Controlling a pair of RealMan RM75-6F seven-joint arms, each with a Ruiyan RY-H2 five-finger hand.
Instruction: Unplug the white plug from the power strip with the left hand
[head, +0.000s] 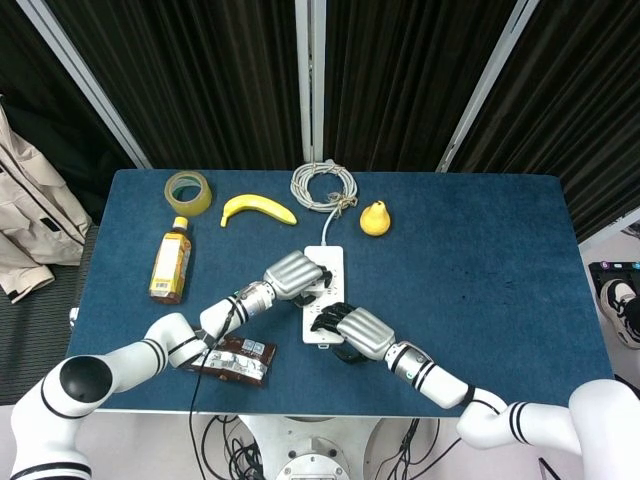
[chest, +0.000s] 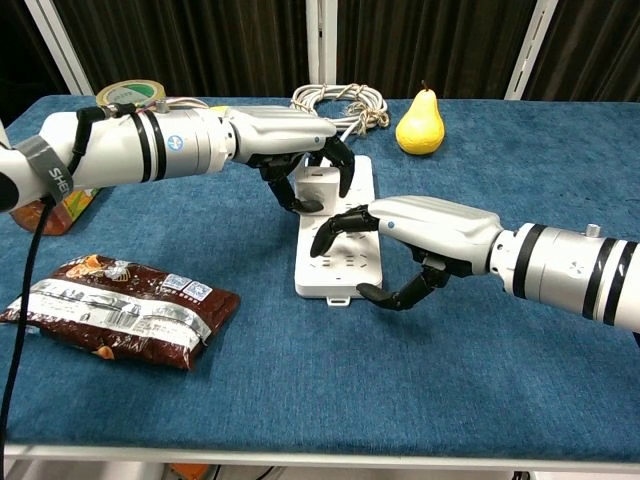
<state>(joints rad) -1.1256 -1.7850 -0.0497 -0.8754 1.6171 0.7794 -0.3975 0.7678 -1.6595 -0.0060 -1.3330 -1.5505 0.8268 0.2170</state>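
The white power strip (head: 331, 258) (chest: 338, 272) lies lengthwise in the middle of the blue table. A white plug (chest: 318, 186) (head: 317, 283) stands upright in its far half. My left hand (chest: 288, 140) (head: 290, 273) reaches in from the left, and its dark fingers curl around the plug with the thumb on the plug's left side. My right hand (chest: 425, 233) (head: 357, 331) comes from the right and holds the strip's near end, fingertips on top and thumb at its near right corner.
A coiled white cable (head: 323, 186) (chest: 341, 98) lies behind the strip, with a pear (head: 375, 218) (chest: 421, 122) to its right. A banana (head: 258, 208), tape roll (head: 188, 191) and bottle (head: 171, 262) are at the back left. A snack packet (head: 235, 360) (chest: 120, 310) lies front left.
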